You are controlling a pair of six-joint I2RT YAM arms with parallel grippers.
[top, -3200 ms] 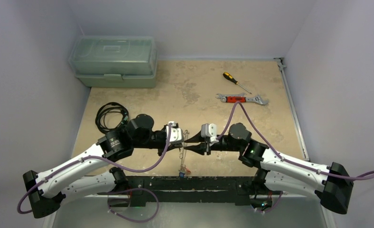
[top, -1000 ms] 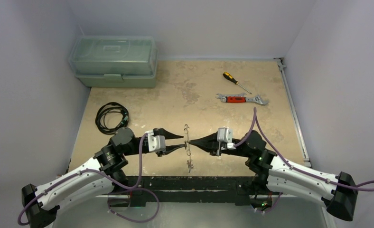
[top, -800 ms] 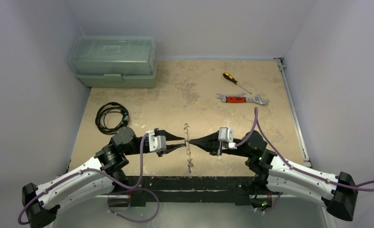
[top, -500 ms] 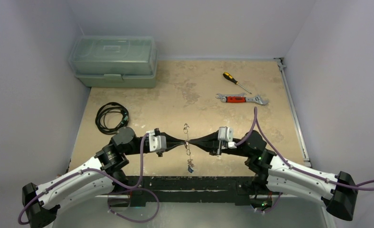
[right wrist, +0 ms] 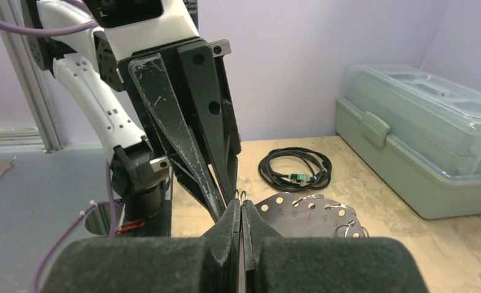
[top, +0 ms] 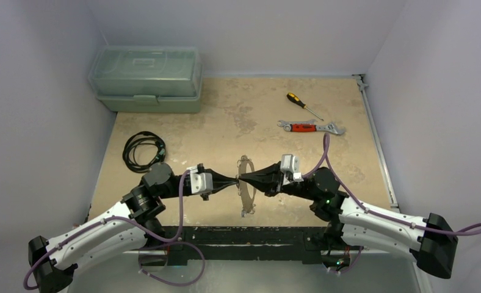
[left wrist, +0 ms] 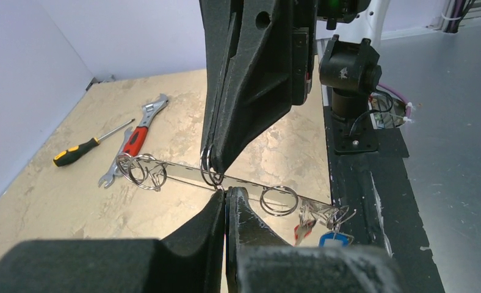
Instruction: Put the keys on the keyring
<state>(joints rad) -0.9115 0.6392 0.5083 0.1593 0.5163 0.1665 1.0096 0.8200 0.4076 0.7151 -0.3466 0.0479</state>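
The keyring (top: 246, 185) is a thin silvery disc with numbered holes and small split rings, held in the air between both arms near the table's front. The right wrist view shows its face (right wrist: 311, 217), the left wrist view its edge (left wrist: 183, 174). The keys (top: 245, 212) hang from its near end, with a red tag (left wrist: 304, 231) and a blue tag (left wrist: 336, 238) showing. My left gripper (top: 235, 181) (left wrist: 226, 195) is shut, its tips at the disc's edge. My right gripper (top: 242, 179) (right wrist: 241, 206) is shut on a small split ring of the keyring.
A green toolbox (top: 146, 78) stands at the back left. A coiled black cable (top: 143, 150) lies behind the left arm. A yellow-handled screwdriver (top: 304, 105) and a red-handled wrench (top: 310, 127) lie at the back right. The black base rail (top: 244, 235) runs under the keys.
My left gripper has shut at the keyring. My right wrist has turned, and the keyring has swung from edge-on to a tilt that shows its face.
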